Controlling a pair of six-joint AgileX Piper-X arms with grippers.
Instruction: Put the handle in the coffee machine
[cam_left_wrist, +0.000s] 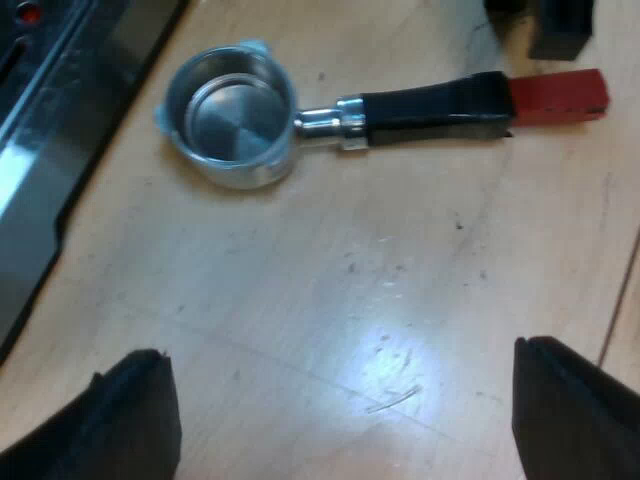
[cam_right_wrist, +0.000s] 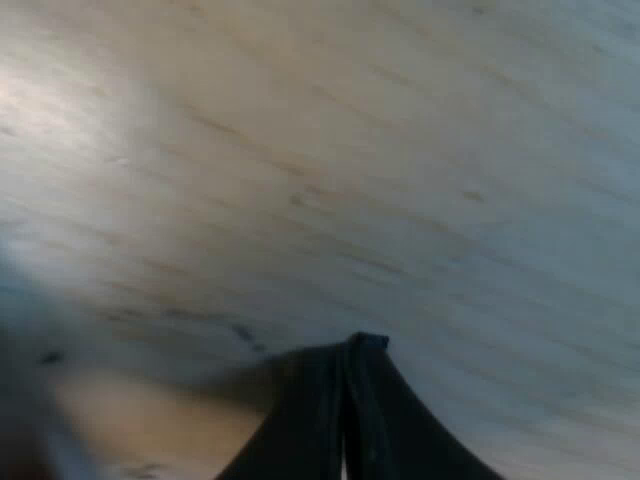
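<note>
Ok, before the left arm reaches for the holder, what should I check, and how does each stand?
1. Left gripper open: ok.
2. Holder lying loose on the table, beside the machine: ok.
3. Dark handle bare for a grasp: ok.
4. Dark object near the red end stands apart from it: cannot tell.
5. Right gripper shut, empty, over the table: ok.
6. Machine's front mount free: cannot tell.

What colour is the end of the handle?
Red. The handle's end shows best in the left wrist view.

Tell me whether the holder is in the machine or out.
Out: the holder lies loose on the table, near the machine.
</note>
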